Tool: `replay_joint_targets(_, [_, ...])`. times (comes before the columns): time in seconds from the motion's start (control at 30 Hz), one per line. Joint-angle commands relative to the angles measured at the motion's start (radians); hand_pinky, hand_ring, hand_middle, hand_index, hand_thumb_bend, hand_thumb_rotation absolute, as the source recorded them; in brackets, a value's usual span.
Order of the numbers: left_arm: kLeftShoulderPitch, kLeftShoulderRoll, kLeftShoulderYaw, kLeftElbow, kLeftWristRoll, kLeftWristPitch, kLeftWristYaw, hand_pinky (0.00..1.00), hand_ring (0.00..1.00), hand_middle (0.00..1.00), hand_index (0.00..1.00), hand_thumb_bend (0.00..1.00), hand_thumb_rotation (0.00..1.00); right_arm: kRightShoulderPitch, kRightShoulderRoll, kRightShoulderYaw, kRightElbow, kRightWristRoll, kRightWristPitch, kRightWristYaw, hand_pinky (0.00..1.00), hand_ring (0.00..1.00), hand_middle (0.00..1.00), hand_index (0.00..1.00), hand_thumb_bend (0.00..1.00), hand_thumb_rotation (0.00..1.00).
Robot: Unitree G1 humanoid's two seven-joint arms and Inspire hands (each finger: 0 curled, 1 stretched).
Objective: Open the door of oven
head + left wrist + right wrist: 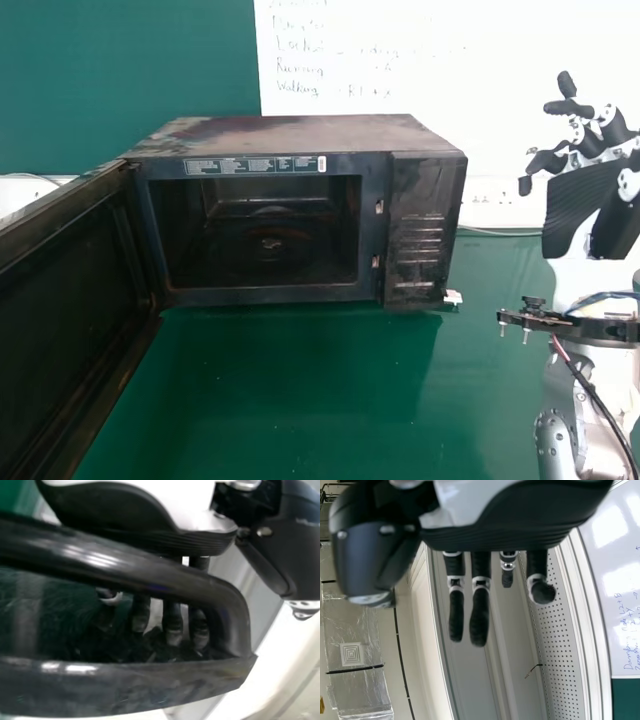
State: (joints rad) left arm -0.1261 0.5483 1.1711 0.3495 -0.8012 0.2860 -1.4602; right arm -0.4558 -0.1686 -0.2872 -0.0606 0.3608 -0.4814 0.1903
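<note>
Little remained: I had the oven door wide, left fingers straight behind its handle, right fingers relaxed.

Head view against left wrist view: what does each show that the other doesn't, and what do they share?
Head view: the microwave's open cavity, the whiteboard with handwriting, and the right hand raised beside the oven.

Left wrist view: the left hand, fingers reaching behind a glossy black bar, apparently the door handle.

Both: the oven door, standing open in the head view.
</note>
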Motion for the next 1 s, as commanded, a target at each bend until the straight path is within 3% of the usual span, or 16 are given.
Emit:
replay_joint_targets(0.0, [-0.189, 0.105, 0.02, 0.1, -0.186, -0.015, -0.036, 0.07, 0.12, 0.24, 0.51, 0.95, 0.57, -0.005, -0.009, 0.0, -0.003, 0.002, 0.009, 0.002, 0.47, 0.6, 0.71, 0.73, 1.0, 1.0])
replay_joint_targets(0.17, [-0.217, 0.135, 0.023, 0.227, -0.175, -0.068, -0.078, 0.07, 0.12, 0.24, 0.52, 0.98, 0.65, -0.004, -0.009, 0.0, -0.002, 0.001, 0.007, 0.003, 0.47, 0.6, 0.71, 0.73, 1.0, 1.0])
replay_joint_targets(0.3, [-0.219, 0.162, -0.005, 0.301, -0.195, -0.068, -0.104, 0.09, 0.14, 0.27, 0.53, 0.97, 0.59, -0.006, -0.009, 0.0, 0.003, 0.003, 0.003, 0.008, 0.47, 0.59, 0.71, 0.73, 1.0, 1.0])
replay_joint_targets(0.4, [-0.22, 0.197, -0.029, 0.388, -0.2, -0.092, -0.139, 0.14, 0.19, 0.34, 0.55, 0.97, 0.6, -0.004, -0.009, -0.001, 0.0, 0.003, 0.005, 0.007, 0.47, 0.59, 0.71, 0.74, 1.0, 1.0])
replay_joint_targets(0.5, [-0.201, 0.197, -0.043, 0.42, -0.2, -0.097, -0.104, 0.16, 0.23, 0.4, 0.53, 0.96, 0.6, -0.002, -0.01, -0.003, -0.004, 0.005, 0.008, 0.007, 0.47, 0.59, 0.71, 0.73, 1.0, 1.0])
replay_joint_targets(0.6, [-0.182, 0.176, -0.052, 0.416, -0.196, -0.115, -0.046, 0.15, 0.21, 0.38, 0.5, 0.92, 0.54, -0.002, -0.01, -0.003, -0.007, 0.01, 0.008, 0.01, 0.46, 0.59, 0.71, 0.73, 1.0, 1.0])
replay_joint_targets(0.77, [-0.16, 0.165, -0.077, 0.446, -0.182, -0.153, 0.036, 0.17, 0.23, 0.39, 0.55, 0.93, 0.49, 0.0, -0.008, -0.001, -0.015, 0.006, 0.013, 0.004, 0.46, 0.59, 0.71, 0.73, 1.0, 1.0])
replay_joint_targets(0.97, [-0.134, 0.153, -0.111, 0.413, -0.182, -0.142, 0.116, 0.31, 0.38, 0.5, 0.56, 0.95, 0.46, -0.001, -0.009, 0.0, -0.012, 0.008, 0.009, 0.012, 0.46, 0.59, 0.71, 0.74, 1.0, 1.0])
